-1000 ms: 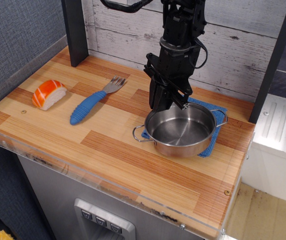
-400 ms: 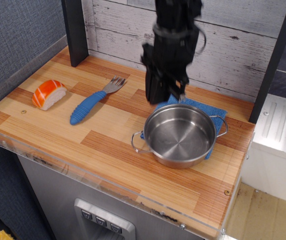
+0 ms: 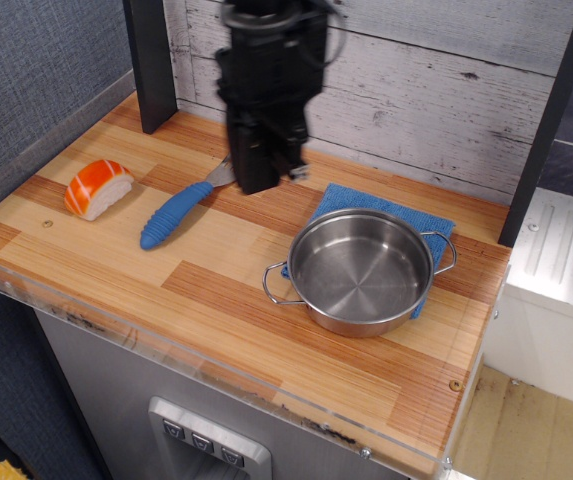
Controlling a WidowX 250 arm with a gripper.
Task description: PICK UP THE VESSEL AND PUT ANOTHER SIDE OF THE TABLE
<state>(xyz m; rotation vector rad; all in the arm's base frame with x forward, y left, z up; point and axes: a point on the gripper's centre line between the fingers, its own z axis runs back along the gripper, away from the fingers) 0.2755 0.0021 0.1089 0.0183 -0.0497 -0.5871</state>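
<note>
The vessel (image 3: 359, 272), a shallow shiny steel pot with two wire loop handles, sits upright on a blue cloth (image 3: 386, 210) at the right of the striped wooden table (image 3: 216, 300). My black gripper (image 3: 266, 175) hangs above the table to the left of the pot, over the fork's tines, well apart from the pot. It holds nothing; motion blur hides how its jaws stand.
A blue-handled fork (image 3: 181, 212) lies left of centre. A salmon sushi piece (image 3: 97, 187) sits at the far left. A dark post (image 3: 151, 60) stands at the back left, a plank wall behind. The clear plastic front edge (image 3: 166, 345) runs along the front.
My gripper has lifted off the pot's back rim and moved left to above the fork. The pot was let go and has settled slightly forward on the cloth.
</note>
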